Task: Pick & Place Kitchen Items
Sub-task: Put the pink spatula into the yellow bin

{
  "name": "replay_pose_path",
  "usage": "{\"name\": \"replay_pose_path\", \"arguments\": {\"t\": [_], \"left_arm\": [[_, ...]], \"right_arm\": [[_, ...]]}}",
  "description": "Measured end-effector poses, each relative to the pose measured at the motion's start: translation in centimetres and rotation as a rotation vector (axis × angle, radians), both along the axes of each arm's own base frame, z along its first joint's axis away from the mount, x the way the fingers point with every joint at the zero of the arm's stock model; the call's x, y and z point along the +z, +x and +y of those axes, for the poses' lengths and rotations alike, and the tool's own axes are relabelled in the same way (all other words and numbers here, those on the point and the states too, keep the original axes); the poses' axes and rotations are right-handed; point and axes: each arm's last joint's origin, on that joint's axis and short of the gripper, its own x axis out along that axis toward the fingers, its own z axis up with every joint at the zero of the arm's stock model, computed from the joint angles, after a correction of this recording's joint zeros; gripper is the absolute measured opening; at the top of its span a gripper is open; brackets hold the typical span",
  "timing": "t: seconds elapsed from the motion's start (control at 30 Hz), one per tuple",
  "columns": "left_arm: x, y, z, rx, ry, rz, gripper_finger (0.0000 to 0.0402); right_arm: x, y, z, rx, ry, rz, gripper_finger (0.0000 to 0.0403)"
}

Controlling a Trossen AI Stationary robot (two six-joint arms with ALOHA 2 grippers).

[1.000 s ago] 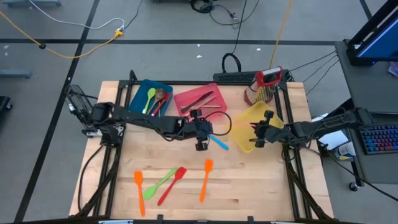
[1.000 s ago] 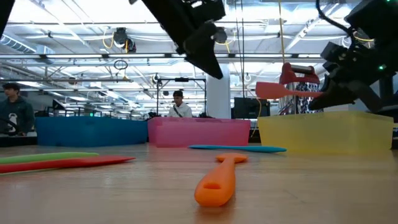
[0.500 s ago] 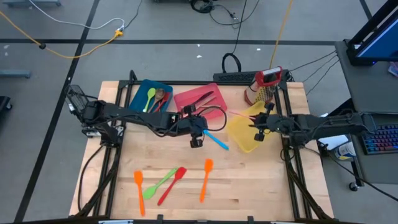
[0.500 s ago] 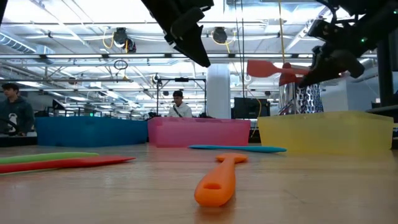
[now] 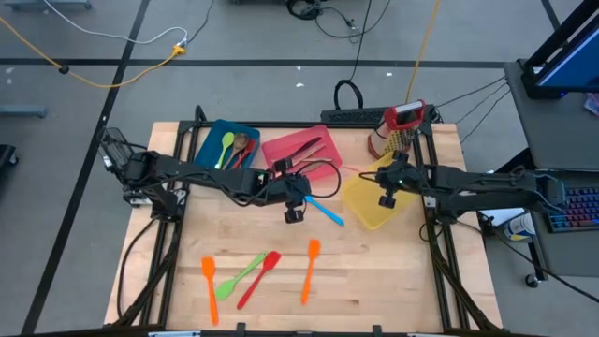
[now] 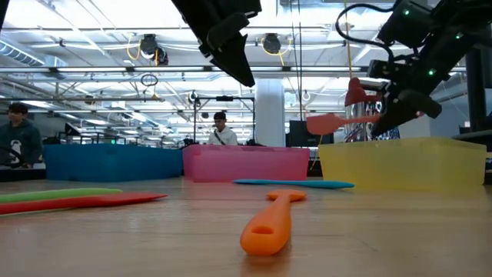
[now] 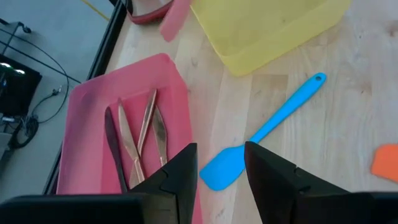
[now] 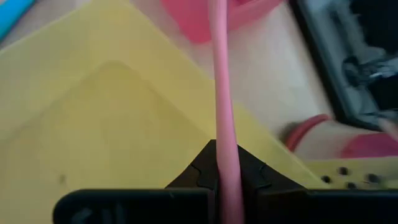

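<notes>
right pincer (image 5: 385, 199): clenched on the handle of a pink spatula (image 8: 222, 93), over the yellow bin (image 5: 365, 211). The handle runs straight out between the two fingers, and in the low view the blade sticks out sideways above the bin's rim.
why held so: the grip is near one end, so most of the spatula hangs free over the bin. That suits a drop into it, which looks like the step in hand.
left pincer (image 5: 294, 215): released, nothing between the fingers, raised above the tabletop (image 5: 374, 281) just off the pink bin (image 5: 281, 147).
blue spatula (image 7: 261, 134): flat on the tabletop, between the pink bin and the yellow bin. It lies just ahead of the left pincer's fingers, blade end nearest them, handle pointing away toward the yellow bin. It is apart from the fingers, not touched.
why the left waits there: probably lined up for the blue spatula as its next pick.
already sorted: copper cutlery (image 7: 143, 140) in the pink bin; a green spoon (image 5: 226, 148) and others in the blue bin (image 5: 211, 136).
still loose: orange spatula (image 5: 309, 267), red spatula (image 5: 257, 278), green spatula (image 5: 239, 278) and a second orange one (image 5: 209, 285) near the front edge, well apart from both pincers.
</notes>
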Motion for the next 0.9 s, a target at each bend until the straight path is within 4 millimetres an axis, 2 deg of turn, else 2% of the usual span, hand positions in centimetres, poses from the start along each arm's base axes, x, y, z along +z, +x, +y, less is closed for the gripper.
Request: {"name": "replay_pose_path", "arguments": {"t": [0.1, 0.23, 0.33, 0.43, 0.57, 0.77, 0.9], "left_arm": [[0.0, 0.0, 0.0, 0.000, 0.000, 0.001, 0.0136], [0.0, 0.0, 0.0, 0.000, 0.001, 0.000, 0.0136], [0.0, 0.0, 0.0, 0.000, 0.001, 0.000, 0.0136], [0.0, 0.0, 0.0, 0.000, 0.001, 0.000, 0.0136], [0.0, 0.0, 0.0, 0.000, 0.001, 0.000, 0.0136], [0.0, 0.0, 0.0, -0.001, 0.000, -0.001, 0.0136], [0.0, 0.0, 0.0, -0.001, 0.000, 0.000, 0.0136]], "right_arm": [[-0.2, 0.2, -0.1, 0.017, 0.020, 0.003, 0.0006], [0.3, 0.7, 0.0, -0.036, 0.092, -0.114, 0.0007], [0.8, 0.5, 0.1, -0.064, 0.141, -0.122, 0.0007], [1.8, 0.4, 0.4, -0.101, 0.179, -0.098, 0.0007], [4.2, 0.6, 0.8, -0.095, 0.198, -0.109, 0.0007], [5.5, 0.1, 1.5, -0.165, 0.338, -0.019, 0.0007], [4.7, -1.0, 2.3, -0.253, 0.413, 0.196, 0.0007]]}}
